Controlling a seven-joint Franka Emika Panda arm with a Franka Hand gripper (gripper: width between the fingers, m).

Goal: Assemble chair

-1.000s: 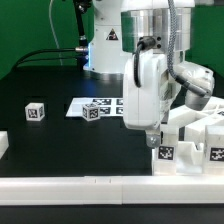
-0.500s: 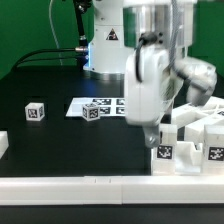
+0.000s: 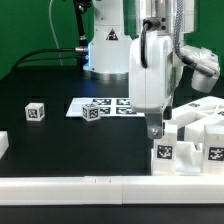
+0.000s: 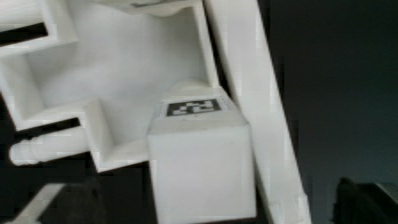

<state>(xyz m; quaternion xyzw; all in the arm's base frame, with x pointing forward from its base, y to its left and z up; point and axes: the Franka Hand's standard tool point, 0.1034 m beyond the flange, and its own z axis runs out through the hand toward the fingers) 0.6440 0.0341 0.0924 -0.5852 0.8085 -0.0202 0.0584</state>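
The chair's white parts [image 3: 196,138] lie clustered at the exterior view's right, with tags on their front faces. My gripper [image 3: 153,128] hangs just above the cluster's near left corner. In the wrist view a white slab with a raised bar and a tag [image 4: 192,106] fills the frame, and a short peg [image 4: 36,152] sticks out from its side. The gripper [image 4: 205,208] is open. Its dark fingers [image 4: 43,205] stand on either side of a white block, with dark gaps between them and it. Nothing is held.
Two small white tagged cubes [image 3: 36,111] [image 3: 95,111] sit on the black table at the exterior view's left and middle. The marker board [image 3: 112,103] lies behind them. A long white rail [image 3: 100,186] runs along the front edge, and a white piece [image 3: 3,145] shows at the far left.
The jaws have opened wide. The gripper has lifted a little and shifted slightly toward the exterior view's right. The white parts stay on the table.
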